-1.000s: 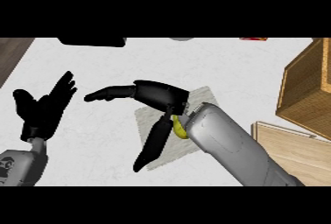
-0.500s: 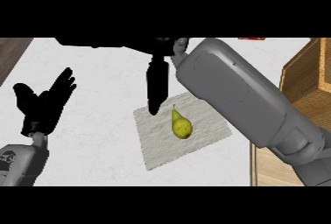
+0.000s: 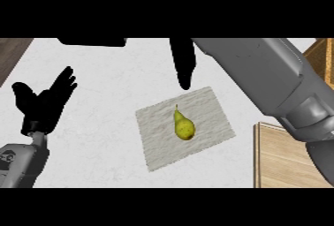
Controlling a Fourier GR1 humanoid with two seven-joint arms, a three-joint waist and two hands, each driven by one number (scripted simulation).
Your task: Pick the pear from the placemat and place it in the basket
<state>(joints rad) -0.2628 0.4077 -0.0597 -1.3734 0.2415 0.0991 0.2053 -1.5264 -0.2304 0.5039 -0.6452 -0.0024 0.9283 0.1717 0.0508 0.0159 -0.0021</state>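
The head view showed a yellow-green pear (image 3: 183, 126) lying on its side near the middle of a pale grey placemat (image 3: 160, 150), its thin stem end turned toward the far side of the white counter (image 3: 117, 70). Nothing was touching the pear. The right hand (image 3: 184, 62) was seen above the far edge of the placemat, well apart from the fruit, with only its dark thumb in view, pointing toward the mat and holding nothing. Its broad grey forearm (image 3: 274, 84) was seen crossing the upper right of the view and covering much of the counter there. The left hand (image 3: 46, 103) was seen near the left edge, fingers up and spread apart, holding nothing and resting well away from the placemat. A light wooden board (image 3: 284, 159) was seen lying to the right of the placemat, just beside its right corner, and part of a wooden box-like basket (image 3: 321, 53) was visible at the upper right corner, mostly hidden by the arm. A flat black object (image 3: 91, 41) was seen at the far edge of the counter; what it was could not be told.
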